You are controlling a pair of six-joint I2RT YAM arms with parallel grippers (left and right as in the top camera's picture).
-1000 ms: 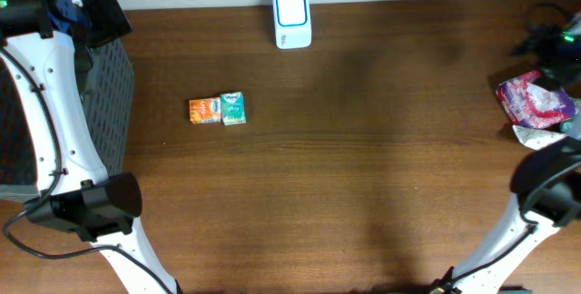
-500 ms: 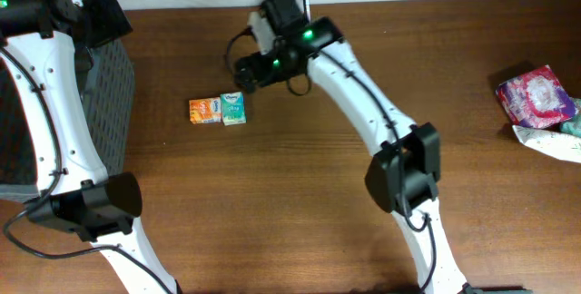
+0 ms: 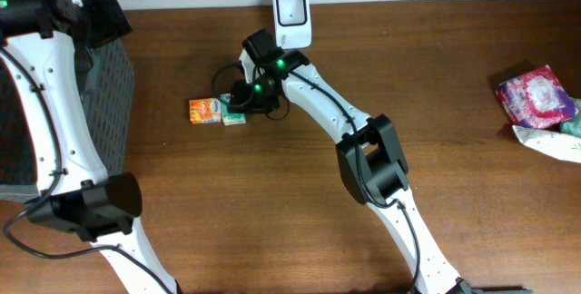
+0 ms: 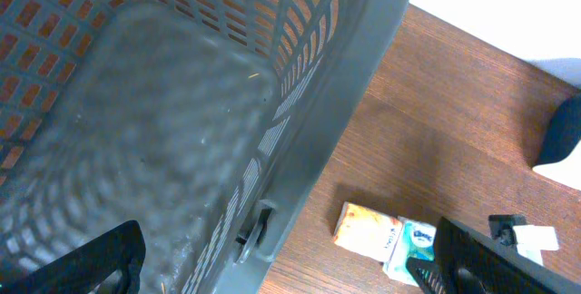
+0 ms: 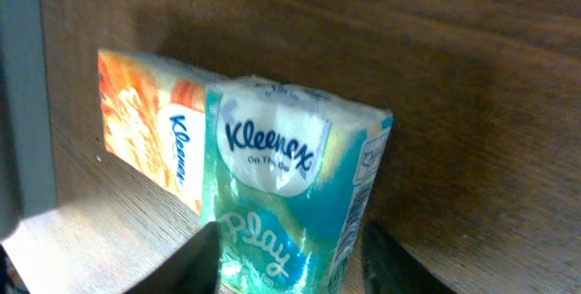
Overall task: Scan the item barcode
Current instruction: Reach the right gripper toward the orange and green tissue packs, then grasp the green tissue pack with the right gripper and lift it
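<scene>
Two tissue packs lie side by side on the wooden table: an orange pack and, touching its right side, a teal Kleenex pack. My right gripper has come down over the teal pack. One dark finger presses its left side and the other finger its right side, while the pack rests on the table. The white barcode scanner stands at the table's back edge, a short way behind this gripper. My left gripper hangs wide open and empty over the grey basket.
The grey mesh basket fills the table's left end, with the orange pack just off its rim. A pink packet and a white wrapper lie at the far right edge. The right arm stretches diagonally across the middle.
The right arm swung in from the far right to the packs. Its jaws spread wide, then closed around the teal pack. The left arm stayed still.
</scene>
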